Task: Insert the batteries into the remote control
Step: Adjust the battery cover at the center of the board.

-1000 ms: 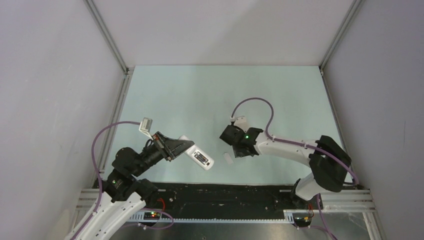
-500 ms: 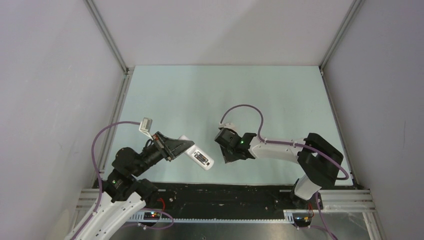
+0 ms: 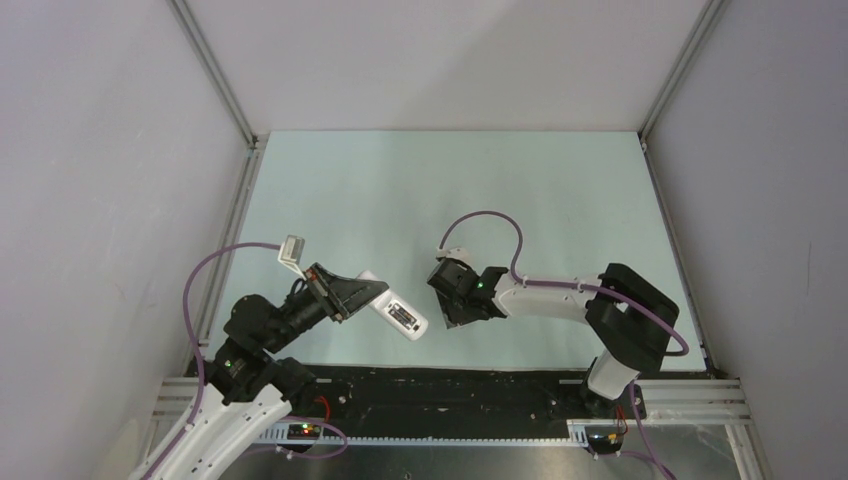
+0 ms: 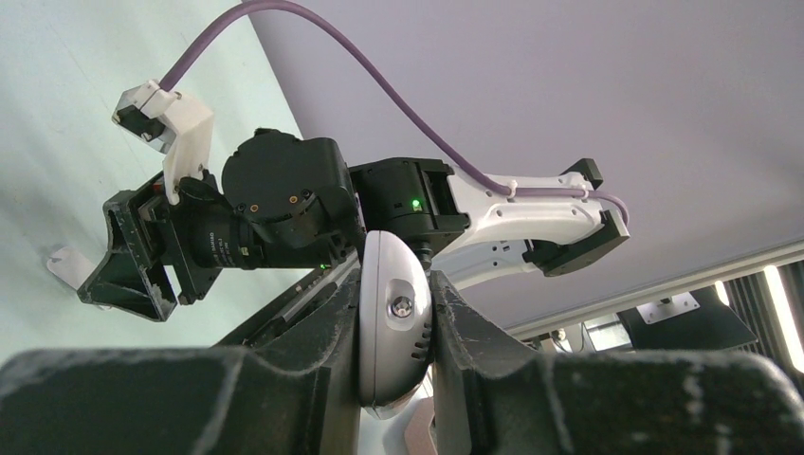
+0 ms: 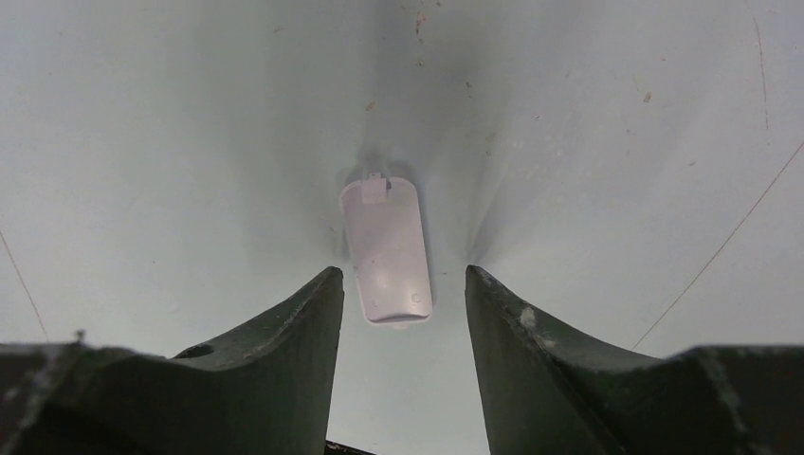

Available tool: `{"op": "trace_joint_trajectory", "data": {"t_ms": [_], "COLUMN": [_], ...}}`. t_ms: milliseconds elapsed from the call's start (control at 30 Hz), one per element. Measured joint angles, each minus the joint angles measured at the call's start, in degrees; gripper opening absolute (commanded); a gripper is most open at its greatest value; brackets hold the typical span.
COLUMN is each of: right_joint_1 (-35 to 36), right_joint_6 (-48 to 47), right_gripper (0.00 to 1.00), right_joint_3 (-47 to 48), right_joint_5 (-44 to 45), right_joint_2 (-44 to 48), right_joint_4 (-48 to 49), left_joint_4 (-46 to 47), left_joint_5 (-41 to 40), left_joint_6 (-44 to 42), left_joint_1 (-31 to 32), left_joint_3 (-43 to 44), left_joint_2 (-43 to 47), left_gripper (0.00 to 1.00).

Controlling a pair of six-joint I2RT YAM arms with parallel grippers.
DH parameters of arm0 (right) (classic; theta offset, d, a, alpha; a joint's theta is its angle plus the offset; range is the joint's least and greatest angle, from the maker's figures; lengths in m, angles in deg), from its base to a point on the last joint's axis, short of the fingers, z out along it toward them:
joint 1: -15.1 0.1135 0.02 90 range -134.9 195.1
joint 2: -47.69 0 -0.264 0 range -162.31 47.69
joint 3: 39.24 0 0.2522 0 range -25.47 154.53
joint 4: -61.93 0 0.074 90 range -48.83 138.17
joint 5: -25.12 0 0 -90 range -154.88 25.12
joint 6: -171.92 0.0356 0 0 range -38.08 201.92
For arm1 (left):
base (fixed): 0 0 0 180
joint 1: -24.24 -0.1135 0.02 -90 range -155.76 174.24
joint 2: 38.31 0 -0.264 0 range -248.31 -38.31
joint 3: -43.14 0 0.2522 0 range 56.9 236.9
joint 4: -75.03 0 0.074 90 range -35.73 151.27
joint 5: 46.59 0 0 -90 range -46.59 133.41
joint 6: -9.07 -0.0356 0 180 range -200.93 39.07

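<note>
my left tool (image 3: 368,293) is clamped on the remote control (image 3: 398,316), near left above the counter (image 3: 400,190). my right tool (image 5: 403,301) stands apart, astride the loose white cover (image 5: 386,251). batteries show in the remote, so i judge them loaded. the cover is not yet fitted.

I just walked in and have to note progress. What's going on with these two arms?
The left gripper is shut on one end of the white remote control and holds it toward the other arm. The right gripper hangs low over the table, its jaws open on either side of a small white cover piece that lies flat there, not gripped. Batteries show in the remote's open compartment, so they are already loaded.
</note>
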Motion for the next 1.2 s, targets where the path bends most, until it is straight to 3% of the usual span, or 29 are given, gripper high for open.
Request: {"op": "trace_joint_trajectory", "data": {"t_ms": [1200], "right_joint_1": [-1.6], "right_joint_6": [1.6], "right_gripper": [0.54], "right_joint_3": [-2.4], "right_joint_5": [0.1], "right_joint_2": [0.7], "right_joint_4": [2.1], "left_joint_4": [0.0], "left_joint_5": [0.0], "left_joint_6": [-0.4], "left_joint_1": [0.0], "left_joint_3": [0.0], "left_joint_2": [-1.0], "left_gripper": [0.01]}}
